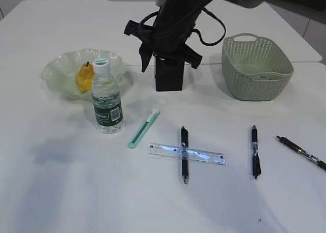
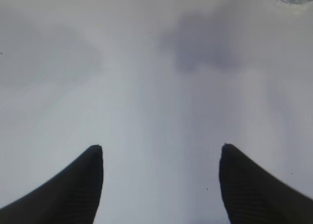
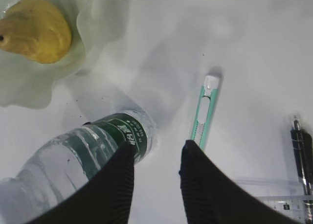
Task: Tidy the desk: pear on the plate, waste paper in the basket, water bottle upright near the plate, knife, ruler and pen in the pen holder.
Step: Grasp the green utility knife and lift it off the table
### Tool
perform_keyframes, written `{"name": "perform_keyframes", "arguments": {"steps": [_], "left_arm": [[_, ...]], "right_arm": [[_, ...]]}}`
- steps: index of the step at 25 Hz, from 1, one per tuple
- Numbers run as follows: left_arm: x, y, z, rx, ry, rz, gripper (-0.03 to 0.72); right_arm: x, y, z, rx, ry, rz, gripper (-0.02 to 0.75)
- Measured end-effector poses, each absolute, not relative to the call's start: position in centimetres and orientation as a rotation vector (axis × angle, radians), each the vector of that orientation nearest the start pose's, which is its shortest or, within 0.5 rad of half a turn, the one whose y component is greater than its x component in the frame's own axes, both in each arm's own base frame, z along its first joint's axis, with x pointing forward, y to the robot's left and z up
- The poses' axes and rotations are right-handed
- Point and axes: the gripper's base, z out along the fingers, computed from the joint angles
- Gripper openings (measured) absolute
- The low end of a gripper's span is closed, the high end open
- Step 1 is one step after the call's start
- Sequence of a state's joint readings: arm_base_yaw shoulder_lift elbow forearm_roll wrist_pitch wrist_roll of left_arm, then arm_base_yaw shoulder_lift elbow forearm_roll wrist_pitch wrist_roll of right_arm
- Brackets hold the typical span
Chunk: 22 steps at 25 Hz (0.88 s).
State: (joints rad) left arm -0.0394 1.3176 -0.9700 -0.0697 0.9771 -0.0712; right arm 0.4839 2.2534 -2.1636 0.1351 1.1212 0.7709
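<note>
Nearest the camera, the clear ruler (image 1: 186,153) lies flat across a black pen (image 1: 184,154), in front of the pen holder (image 1: 168,74). Left of the holder, the water bottle (image 1: 107,98) stands upright, dark green label, pale cap, just before the ruffled pale-green plate (image 1: 60,71) cradling the yellow-orange pear (image 1: 84,78). Between bottle and ruler lies the mint-green knife (image 1: 143,127). My left pincer (image 2: 160,155) gapes wide over bare counter (image 2: 146,77), holding nothing. My right pincer (image 3: 155,153) stands slightly parted, empty. Right of the holder sits the sage-green basket (image 1: 257,66).
</note>
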Motion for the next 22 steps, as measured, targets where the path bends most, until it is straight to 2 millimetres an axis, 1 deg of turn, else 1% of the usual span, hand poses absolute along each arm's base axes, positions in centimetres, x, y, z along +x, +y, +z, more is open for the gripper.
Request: {"name": "perform_keyframes", "arguments": {"steps": [3,11,12,15,17,20,22], "left_arm": [[24.4,-1.5,27.7,-0.086,2.808,-0.116,0.521],[24.4,-1.5,27.7,-0.086,2.803,-0.117,0.521],[24.5,-1.5,27.7,-0.086,2.800,-0.117,0.521],[24.5,-1.5,27.7,-0.086,2.794,-0.117,0.521],[24.5,-1.5,27.7,-0.086,2.793,-0.117,0.521],[24.5,-1.5,27.7,-0.086,2.793,-0.117,0.521],[24.5,-1.5,27.7,-0.086,2.793,-0.117,0.521]], "right_arm": [[44.2,25.0,25.0,0.474,2.780,0.517,0.245],[45.0,25.5,20.7,0.542,2.873,0.421,0.249],[45.1,25.5,20.5,0.542,2.877,0.414,0.258],[45.2,25.5,19.7,0.551,2.888,0.402,0.322],[45.3,25.6,18.9,0.568,2.898,0.392,0.351],[45.4,25.8,17.5,0.599,2.916,0.377,0.361],[45.6,25.8,17.1,0.618,2.912,0.368,0.364]]}}
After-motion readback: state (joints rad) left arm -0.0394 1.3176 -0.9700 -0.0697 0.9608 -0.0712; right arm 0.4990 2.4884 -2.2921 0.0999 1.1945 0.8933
